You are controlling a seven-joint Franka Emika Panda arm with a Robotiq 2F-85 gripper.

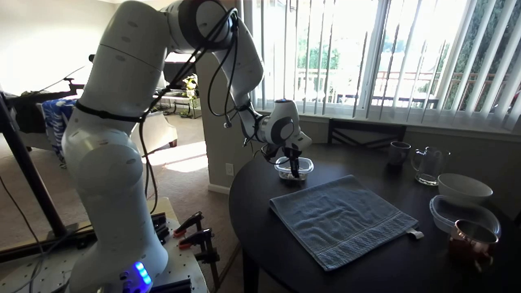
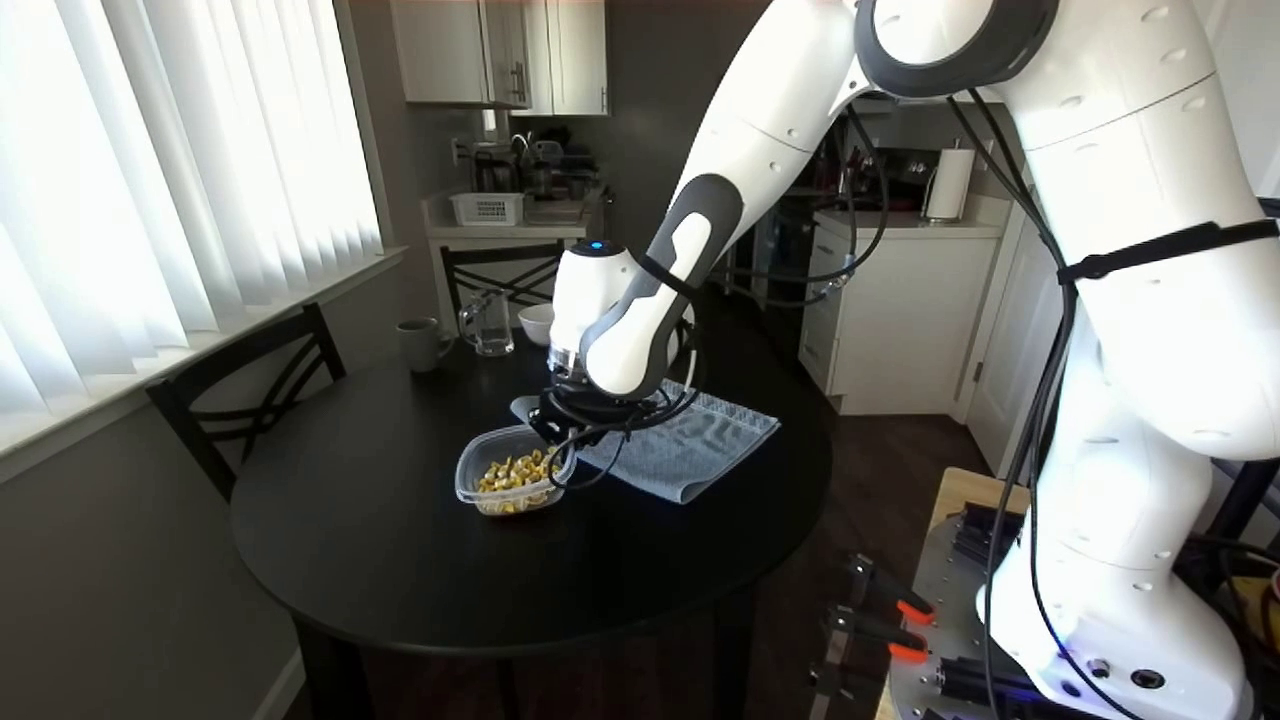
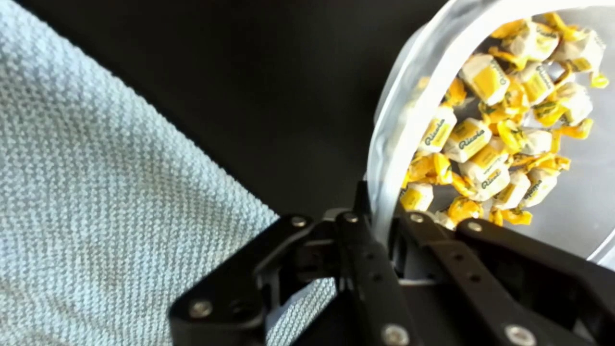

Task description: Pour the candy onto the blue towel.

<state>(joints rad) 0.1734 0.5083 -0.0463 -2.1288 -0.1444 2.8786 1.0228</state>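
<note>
Pinching a clear tub [image 3: 408, 129] by its rim, the claw [image 3: 383, 216] was closed up, just plastic between the tips. The candy [image 3: 468, 139] was in the tub, just beside the claw; the blue towel [image 1: 344, 219] lay on the opposite side, so the claw sat between them. In an exterior view the tub was near the left edge of the tabletop [image 1: 260, 232], towel more central. IMO it needed to come over the towel before any tipping.
</note>
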